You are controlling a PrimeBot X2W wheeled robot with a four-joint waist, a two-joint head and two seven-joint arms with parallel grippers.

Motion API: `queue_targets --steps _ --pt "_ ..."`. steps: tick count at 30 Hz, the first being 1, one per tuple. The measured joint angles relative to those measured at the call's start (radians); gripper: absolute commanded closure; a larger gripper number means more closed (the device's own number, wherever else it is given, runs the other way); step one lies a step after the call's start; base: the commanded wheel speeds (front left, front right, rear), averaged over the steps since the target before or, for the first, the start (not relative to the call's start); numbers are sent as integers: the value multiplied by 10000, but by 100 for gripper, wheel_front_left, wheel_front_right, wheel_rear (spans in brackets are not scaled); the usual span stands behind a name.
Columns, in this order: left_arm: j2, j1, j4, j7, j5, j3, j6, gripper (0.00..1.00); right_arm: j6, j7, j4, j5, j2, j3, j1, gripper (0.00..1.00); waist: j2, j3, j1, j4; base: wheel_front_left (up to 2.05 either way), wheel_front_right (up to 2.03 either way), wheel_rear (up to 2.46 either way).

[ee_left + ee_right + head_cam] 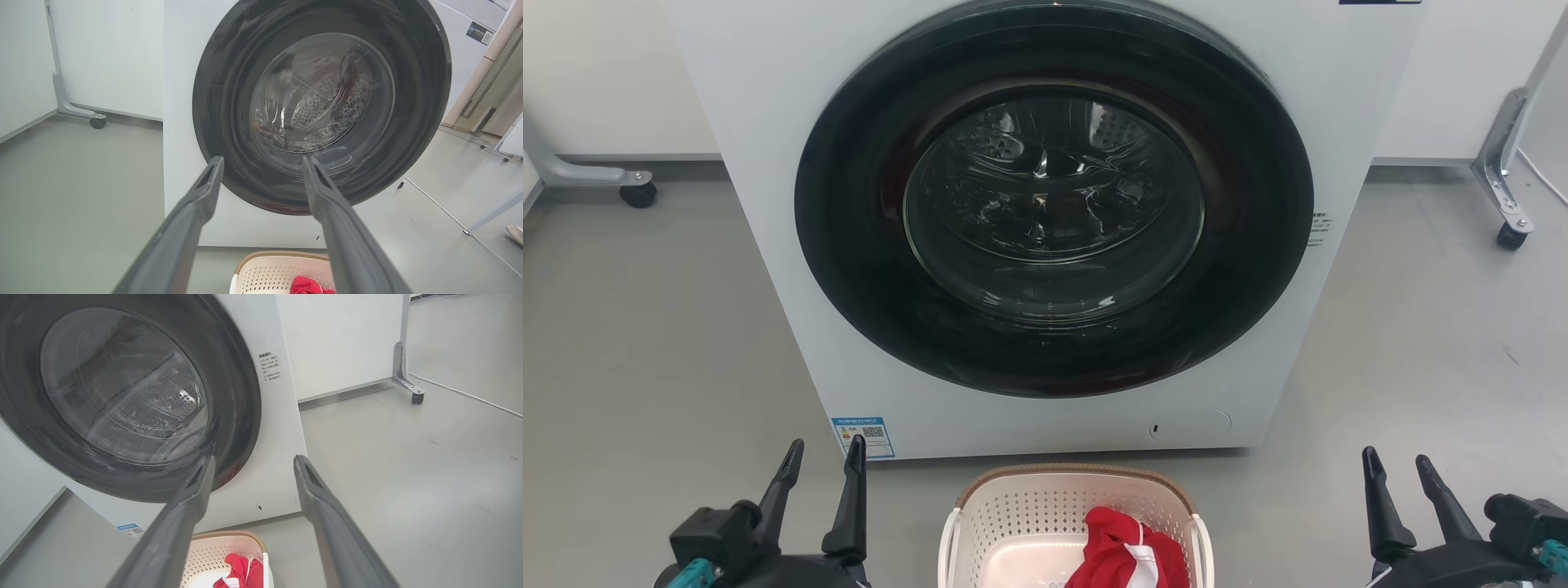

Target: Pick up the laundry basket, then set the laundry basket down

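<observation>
Head view, laundry basket [1045,508] mouth-up, handles [947,541] sideways, left gripper [826,443], right gripper [1395,455] jaws spread

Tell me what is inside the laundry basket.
A red and white garment lies inside the laundry basket, toward its right side; the basket's pale bottom shows bare beside it. Anything under the cloth is covered, and the basket's near part is out of frame.

White washer [1045,212], door shut; red cloth [1112,531]; grey floor [645,327].
</observation>
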Motion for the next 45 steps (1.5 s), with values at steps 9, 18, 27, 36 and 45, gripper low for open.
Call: queue_targets --steps 9,18,27,36,45 --pt "29 0 261 -268 1120 -236 263 0 -176 -303 272 -1058 -109 301 -17 0 0 -16 0 23 0 0 0" --pt "40 -1 460 -543 2036 -341 481 0 -366 -616 493 -2029 -174 554 -24 0 0 -42 0 25 0 0 0" --pt "40 0 692 -527 2163 -337 508 0 -435 -616 698 -2128 -176 441 -21 0 0 -39 0 30 0 0 0" --pt "10 0 872 -424 2140 -337 510 0 -433 -616 775 -2128 -176 395 -20 0 0 -32 0 38 0 0 0" --pt "2 0 957 -351 2105 -341 510 0 -399 -616 798 -2130 -171 357 -21 0 0 -14 0 29 0 0 0"
